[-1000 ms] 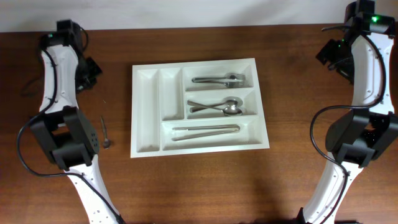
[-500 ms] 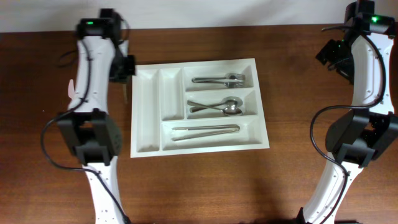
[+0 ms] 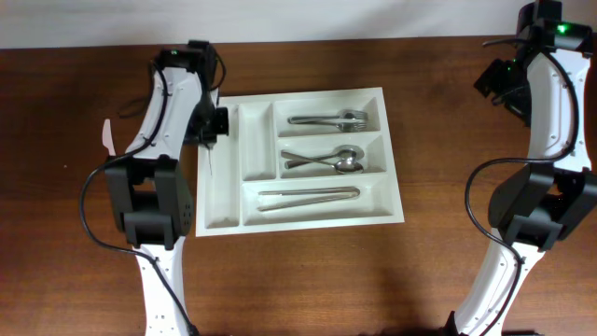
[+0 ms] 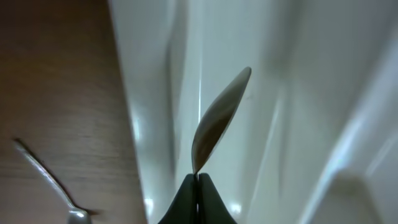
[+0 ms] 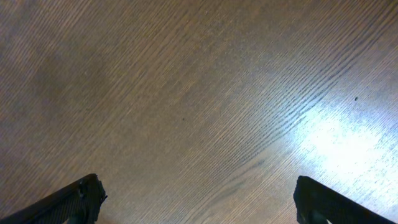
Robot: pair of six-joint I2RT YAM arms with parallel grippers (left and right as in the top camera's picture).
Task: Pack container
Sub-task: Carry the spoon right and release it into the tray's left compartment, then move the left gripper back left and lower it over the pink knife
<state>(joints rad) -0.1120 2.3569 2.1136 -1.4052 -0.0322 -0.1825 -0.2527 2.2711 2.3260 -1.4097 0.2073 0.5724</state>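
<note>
The container (image 3: 222,201), a white tray with two narrow upright slots and three long horizontal compartments, is seen at the centre of the overhead view on the wooden table (image 3: 308,280). The left gripper (image 3: 213,131) is held over the tray's upper left corner, above the leftmost narrow slot. In the left wrist view its jaws are pressed together at the bottom centre of the frame, and a slim piece of cutlery (image 4: 217,121) is pinched between them, pointing up over the white wall of the container (image 4: 311,93). What kind of cutlery it is cannot be told. A second thin utensil (image 4: 46,177) is seen lying on the wood at the lower left of that view.

Forks (image 3: 328,119) are laid in the top horizontal compartment and spoons (image 3: 325,161) in the middle one.

The right gripper (image 5: 196,190) is spread wide over bare wood, with nothing held, well apart from the tray at the upper right.

A small white tag (image 3: 106,138) is seen beside the left arm, too small to be read.
</note>
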